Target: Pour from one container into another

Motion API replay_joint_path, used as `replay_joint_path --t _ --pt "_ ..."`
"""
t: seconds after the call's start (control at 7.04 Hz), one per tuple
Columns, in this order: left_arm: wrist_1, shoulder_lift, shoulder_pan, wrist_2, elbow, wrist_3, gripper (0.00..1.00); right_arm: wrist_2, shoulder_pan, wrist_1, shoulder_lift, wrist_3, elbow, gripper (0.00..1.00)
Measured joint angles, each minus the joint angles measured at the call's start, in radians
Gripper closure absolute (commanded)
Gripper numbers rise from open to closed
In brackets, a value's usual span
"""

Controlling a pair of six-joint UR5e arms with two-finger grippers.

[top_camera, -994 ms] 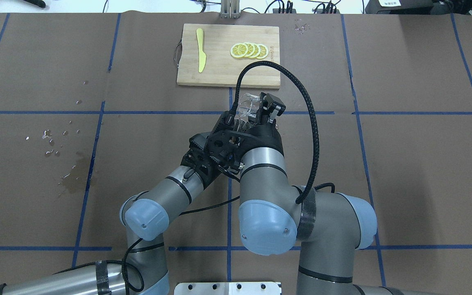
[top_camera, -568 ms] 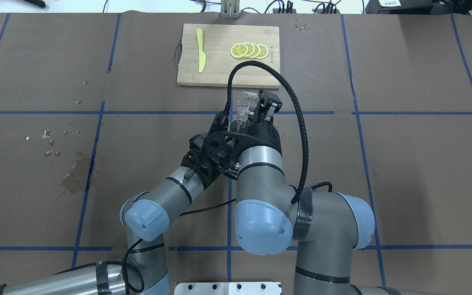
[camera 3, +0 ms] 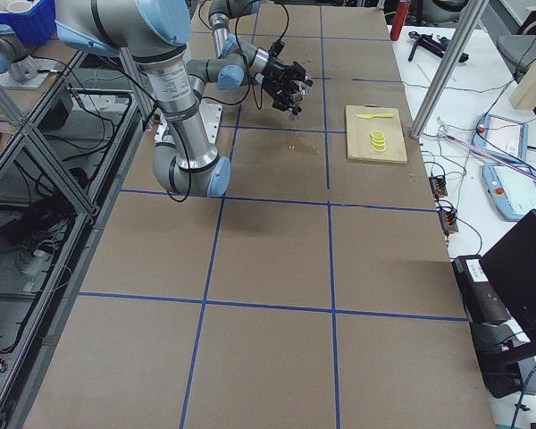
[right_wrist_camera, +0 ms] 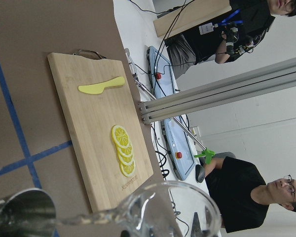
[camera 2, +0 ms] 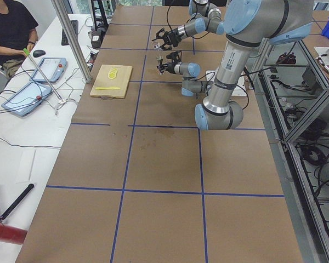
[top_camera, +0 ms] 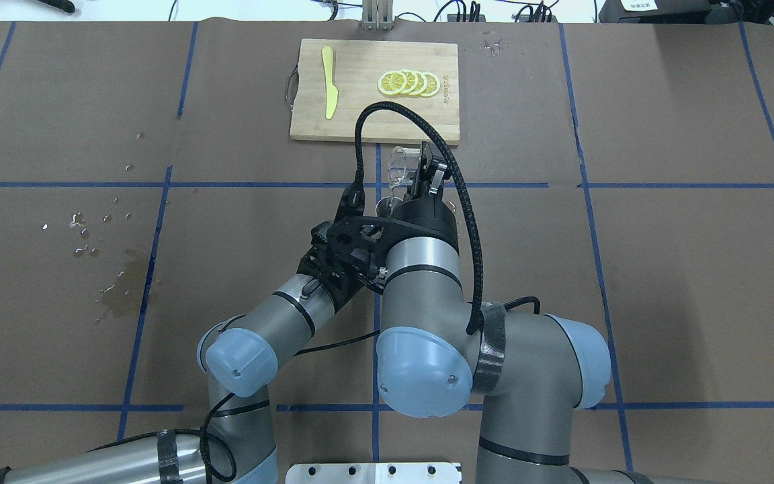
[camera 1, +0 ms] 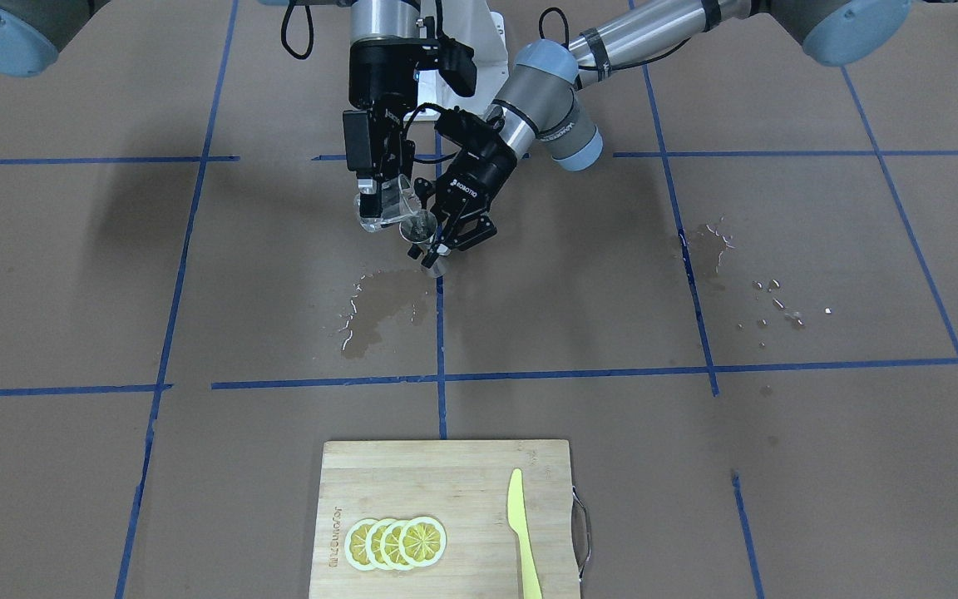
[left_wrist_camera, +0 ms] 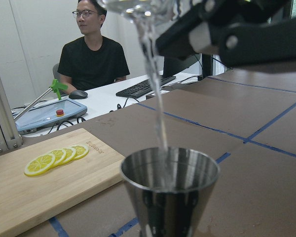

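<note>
My right gripper [camera 1: 377,202] is shut on the small clear glass cup [camera 1: 389,205], which is tipped over toward the jigger. A thin stream of water [left_wrist_camera: 155,98] falls from the cup's lip into the silver hourglass jigger [left_wrist_camera: 170,190]. The jigger [camera 1: 427,243] stands upright in my left gripper [camera 1: 444,241], which is shut on it a little above the table. In the overhead view the cup [top_camera: 398,165] shows just beyond my right wrist, and the left gripper is mostly hidden under that arm. The right wrist view has the cup rim [right_wrist_camera: 175,207] and the jigger mouth [right_wrist_camera: 24,215] side by side.
A bamboo cutting board [top_camera: 360,117] with lemon slices [top_camera: 408,83] and a yellow knife [top_camera: 328,81] lies at the far edge. A wet patch [camera 1: 379,308] darkens the paper beneath the jigger, and more droplets [camera 1: 766,291] lie on my left side. An operator [left_wrist_camera: 91,54] sits beyond the table.
My right wrist has rolled further and shifted a little left, tipping the cup more steeply over the jigger. Its cable loop swung left. The left arm has stayed put.
</note>
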Motion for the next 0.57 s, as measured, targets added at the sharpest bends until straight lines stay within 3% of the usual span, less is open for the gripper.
replay_joint_path --t 0.57 --pt "0.000 0.000 0.000 -0.001 -0.001 0.000 1.00 -0.007 0.000 -0.004 0.011 -0.080 -0.004 1.00"
